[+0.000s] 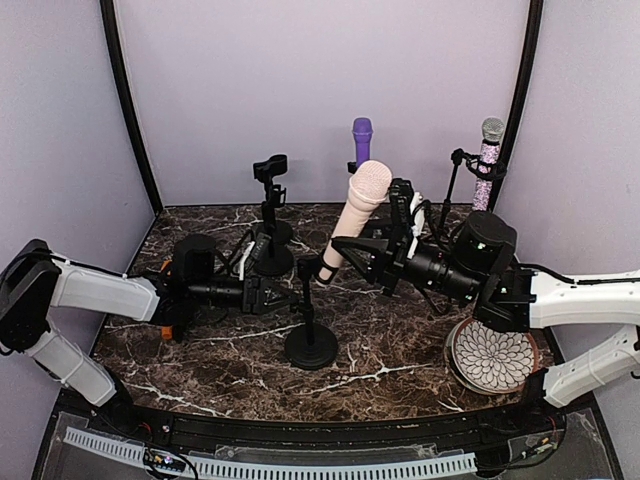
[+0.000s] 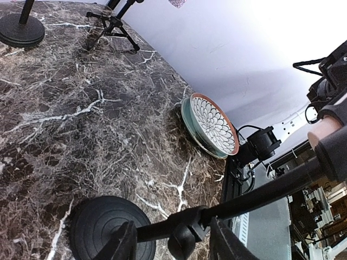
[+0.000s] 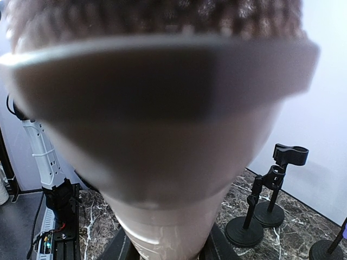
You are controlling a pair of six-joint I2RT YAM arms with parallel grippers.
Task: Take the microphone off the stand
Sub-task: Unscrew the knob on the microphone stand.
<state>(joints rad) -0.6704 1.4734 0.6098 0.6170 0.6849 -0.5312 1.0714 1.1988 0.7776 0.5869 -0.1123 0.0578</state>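
A pale pink microphone (image 1: 357, 205) leans up and to the right, its lower end at the clip (image 1: 316, 268) of a black round-base stand (image 1: 311, 346) in the middle of the table. My right gripper (image 1: 360, 254) is shut on the microphone's body, whose head fills the right wrist view (image 3: 162, 108), with a finger (image 3: 115, 248) on each side. My left gripper (image 1: 287, 297) is at the stand's pole, about halfway up. In the left wrist view its fingers (image 2: 120, 245) stand apart, flanking the pole's joint (image 2: 184, 227) without visibly pinching it.
At the back are an empty stand (image 1: 272, 215), a purple microphone (image 1: 362, 135) and a glittery microphone on a tripod stand (image 1: 488, 160). A patterned plate (image 1: 493, 356) lies at the near right, under my right arm; it also shows in the left wrist view (image 2: 210, 124).
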